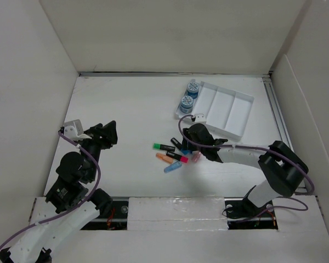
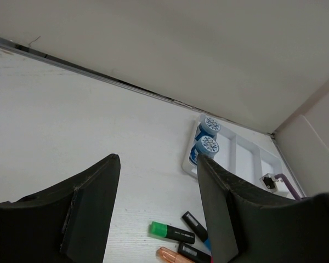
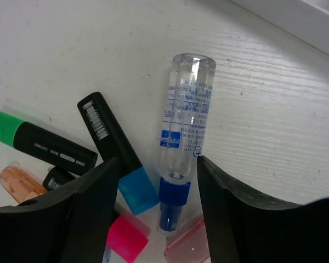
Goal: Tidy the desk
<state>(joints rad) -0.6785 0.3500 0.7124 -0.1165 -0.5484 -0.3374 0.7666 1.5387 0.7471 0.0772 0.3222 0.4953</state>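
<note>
The desk (image 1: 126, 109) is a white tabletop. A loose pile of highlighters (image 1: 170, 153) lies at its centre. In the right wrist view they show as green-capped (image 3: 38, 139), blue-capped (image 3: 112, 148), orange (image 3: 19, 183) and pink-capped (image 3: 126, 235). A clear glue bottle with a blue cap (image 3: 183, 120) lies beside them. My right gripper (image 3: 156, 164) is open and low over the pile (image 1: 191, 143). Its jaws straddle the bottle's capped end without closing on it. My left gripper (image 1: 111, 131) is open and empty above the left of the desk (image 2: 158, 160).
A white compartmented tray (image 1: 230, 109) lies at the back right. Two blue-lidded round containers (image 1: 189, 96) stand in its left end. A pale pink clear piece (image 3: 186, 246) lies by the bottle's cap. White walls surround the desk, with a metal rail (image 1: 277, 109) on the right.
</note>
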